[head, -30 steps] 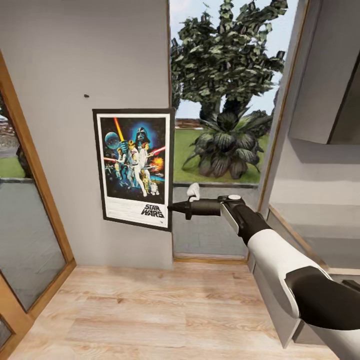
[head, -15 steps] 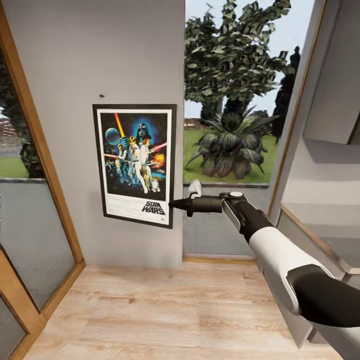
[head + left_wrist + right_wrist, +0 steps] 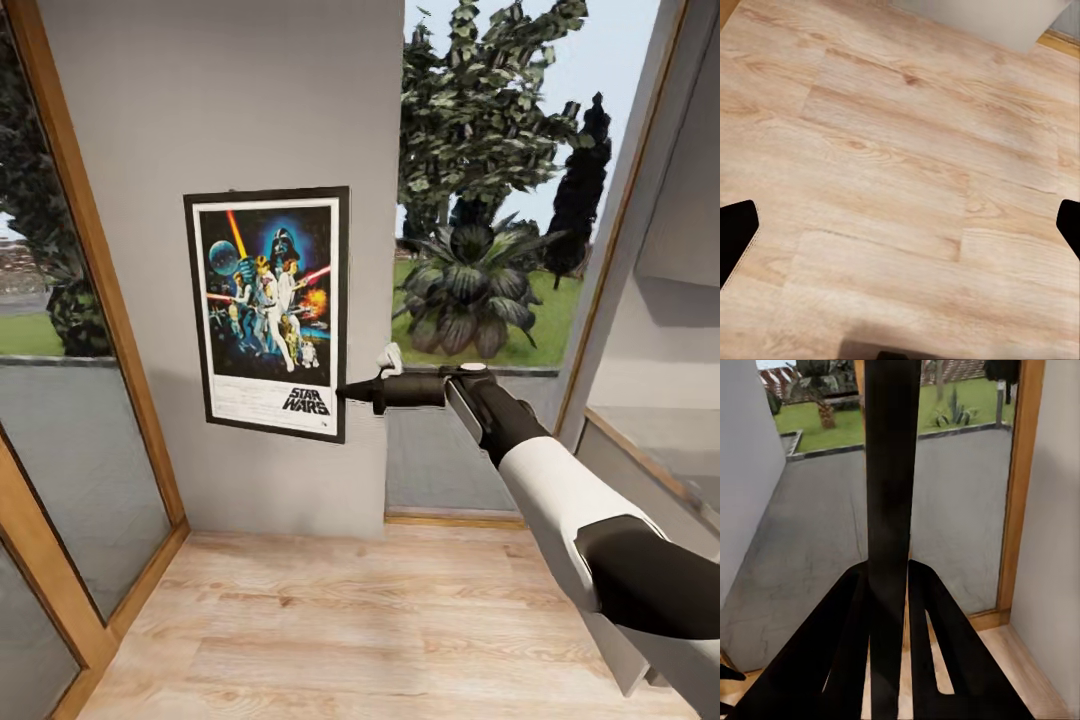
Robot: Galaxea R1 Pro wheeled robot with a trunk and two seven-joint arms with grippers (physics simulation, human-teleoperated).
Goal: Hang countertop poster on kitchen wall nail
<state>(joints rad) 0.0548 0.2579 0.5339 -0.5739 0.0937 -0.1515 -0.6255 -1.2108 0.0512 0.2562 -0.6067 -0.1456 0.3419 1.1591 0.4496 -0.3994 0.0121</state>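
The poster (image 3: 268, 312), black-framed with a white border and the STAR WARS logo at its foot, is held upright in front of the pale grey wall (image 3: 230, 90). My right gripper (image 3: 345, 392) is shut on its lower right edge, with the arm reaching in from the right. In the right wrist view the poster's edge (image 3: 889, 472) is a dark upright strip clamped between the black fingers (image 3: 840, 660). I cannot make out the wall nail; the poster's top edge sits higher than it was. My left gripper (image 3: 900, 232) hangs open over the wooden floor (image 3: 892, 150). The kitchen countertop is partly in view at the right edge.
A wood-framed glass door (image 3: 70, 330) flanks the wall on the left. A tall window (image 3: 490, 250) with trees outside is on the right. Pale grey cabinetry (image 3: 650, 420) stands at the far right. Light wooden floor (image 3: 350, 620) lies below.
The right gripper has lifted the poster higher, so its top edge now reaches the nail's height. The head view has also shifted, sliding the wall to the right.
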